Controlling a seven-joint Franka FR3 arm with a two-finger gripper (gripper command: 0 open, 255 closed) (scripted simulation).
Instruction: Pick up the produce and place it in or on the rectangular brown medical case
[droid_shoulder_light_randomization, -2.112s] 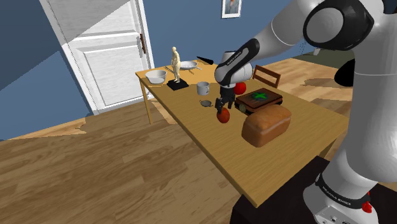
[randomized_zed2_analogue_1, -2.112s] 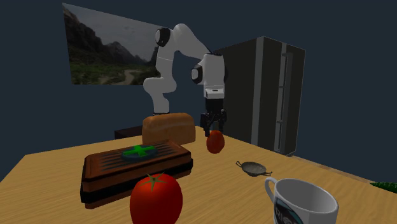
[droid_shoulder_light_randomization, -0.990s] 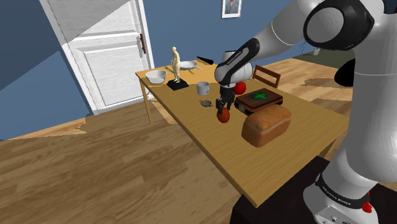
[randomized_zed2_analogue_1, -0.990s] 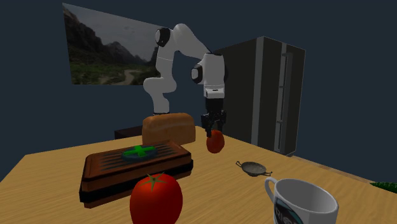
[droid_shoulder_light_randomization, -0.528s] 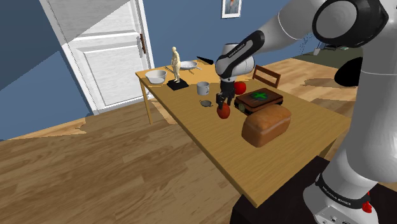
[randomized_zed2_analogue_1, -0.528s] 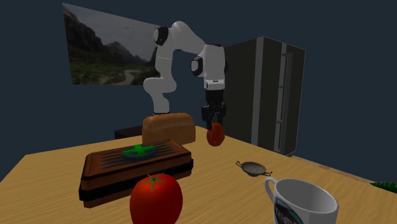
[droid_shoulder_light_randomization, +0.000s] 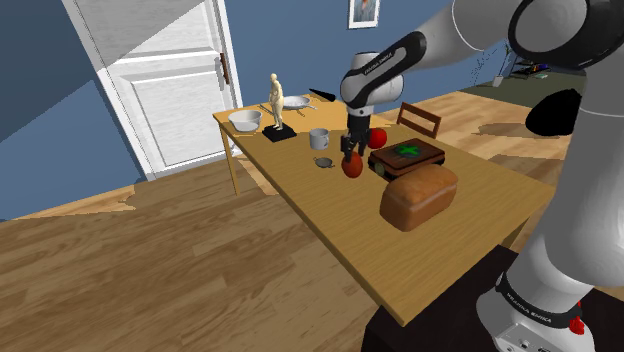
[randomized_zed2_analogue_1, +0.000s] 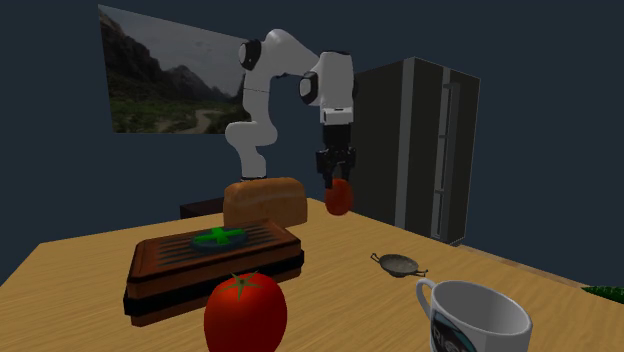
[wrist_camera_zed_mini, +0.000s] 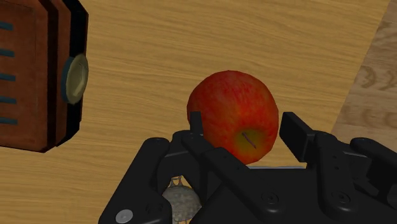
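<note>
- The grip looks shallow to us: in the wrist view most of the apple (wrist_camera_zed_mini: 234, 116) bulges out beyond the black fingertips (wrist_camera_zed_mini: 196, 122). A quick swing towards the case could roll it out of the clasp and drop it onto the desk (droid_shoulder_light_randomization: 330, 230).
- The brown medical case (droid_shoulder_light_randomization: 408, 156) has a raised green cross on its lid. An apple released from high up may bounce or roll off it, so we judge a low release is needed.
- A tomato (randomized_zed2_analogue_1: 245, 312) stands just beside the case, at about 5 o'clock of it in the second exterior view. The loaf (droid_shoulder_light_randomization: 420, 197) sits near the case's other side. A low sideways pass risks clipping either one.
- The end effector (droid_shoulder_light_randomization: 351, 160) is clenched on the apple, and the apple hangs at its 6 o'clock, held clear above the desk.
- In the shoulder view the case lies at about 3 o'clock of the apple, near but apart. In the second exterior view it lies at about 8 o'clock, lower down.
</note>
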